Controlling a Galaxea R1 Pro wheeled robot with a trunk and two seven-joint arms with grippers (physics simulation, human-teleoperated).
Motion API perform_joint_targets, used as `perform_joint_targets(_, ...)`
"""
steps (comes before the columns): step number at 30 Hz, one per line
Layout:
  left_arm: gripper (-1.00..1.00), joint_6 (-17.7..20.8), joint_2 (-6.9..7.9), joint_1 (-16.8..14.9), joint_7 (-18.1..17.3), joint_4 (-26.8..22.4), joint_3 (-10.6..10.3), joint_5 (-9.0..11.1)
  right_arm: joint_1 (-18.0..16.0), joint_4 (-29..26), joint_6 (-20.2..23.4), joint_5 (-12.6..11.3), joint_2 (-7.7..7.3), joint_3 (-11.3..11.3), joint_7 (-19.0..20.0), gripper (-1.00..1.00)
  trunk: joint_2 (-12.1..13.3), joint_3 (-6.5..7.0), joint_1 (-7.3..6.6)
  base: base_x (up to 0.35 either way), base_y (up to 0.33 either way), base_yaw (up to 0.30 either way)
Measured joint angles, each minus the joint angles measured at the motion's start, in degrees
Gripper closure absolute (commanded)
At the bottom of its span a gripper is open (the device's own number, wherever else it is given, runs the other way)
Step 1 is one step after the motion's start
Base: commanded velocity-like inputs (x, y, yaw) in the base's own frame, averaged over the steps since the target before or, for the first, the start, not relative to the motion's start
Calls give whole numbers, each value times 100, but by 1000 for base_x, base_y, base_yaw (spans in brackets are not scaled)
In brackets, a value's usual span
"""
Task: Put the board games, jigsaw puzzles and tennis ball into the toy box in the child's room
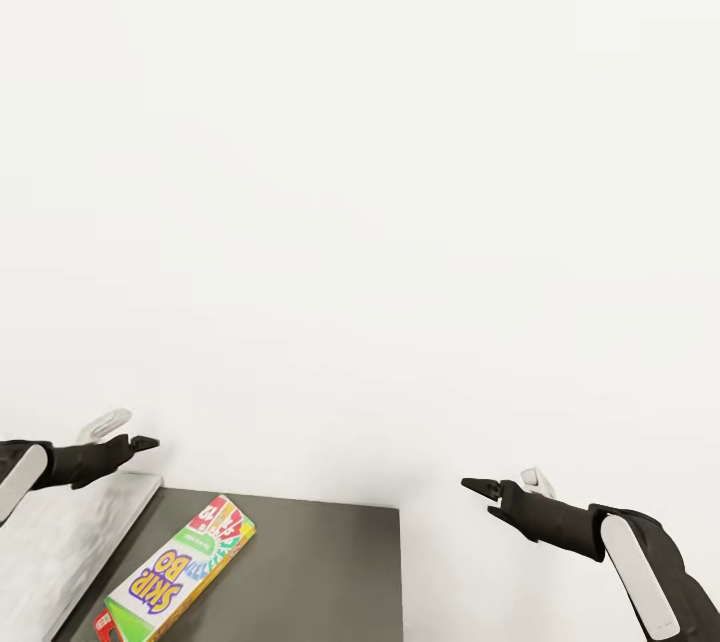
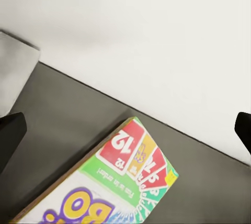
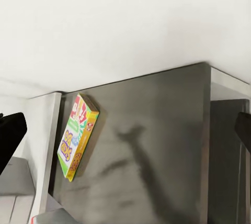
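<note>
One board game [image 1: 178,567] lies at the dark counter's [image 1: 320,572] left edge, not yet boxed. Left fingers [image 1: 140,443] open, empty; right fingers [image 1: 478,487] likewise.

The thin printed card game box [image 1: 178,572] is bright green with a red corner, purple-edged yellow letters, a rainbow fan of red, orange and green numbered cards, and a yellow-orange side edge [image 3: 83,145]. It lies on the flat dark grey counter [image 1: 310,572], whose surface shows faint darker shadow streaks. Beside it runs a pale grey, lightly speckled top [image 1: 60,552]. The wall behind is plain white. Both arms are black with white panels; each hand is black [image 1: 150,443] [image 1: 470,485].
</note>
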Motion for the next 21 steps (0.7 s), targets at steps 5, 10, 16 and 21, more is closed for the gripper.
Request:
perform_joint_targets(5, -100, 12, -94, -2, 269, 0, -2, -22, 0, 3, 0, 0, 0, 0, 0, -100, 0, 0, 0, 0, 0, 0)
perform_joint_targets(10, -100, -3, -141, -2, 316, 0, -5, -33, 0, 4, -3, 0, 0, 0, -2, -100, 0, 0, 0, 0, 0, 0)
perform_joint_targets(16, -100, -22, -229, -4, 331, 1, -14, -195, 0, -2, -8, 7, 0, -2, -6, -100, 0, 0, 0, 0, 0, 0)
perform_joint_targets(21, -100, -81, -242, -3, 330, 1, -11, -492, 0, -5, -9, 8, -5, -13, -4, -100, 0, 0, 0, 0, 0, 0)
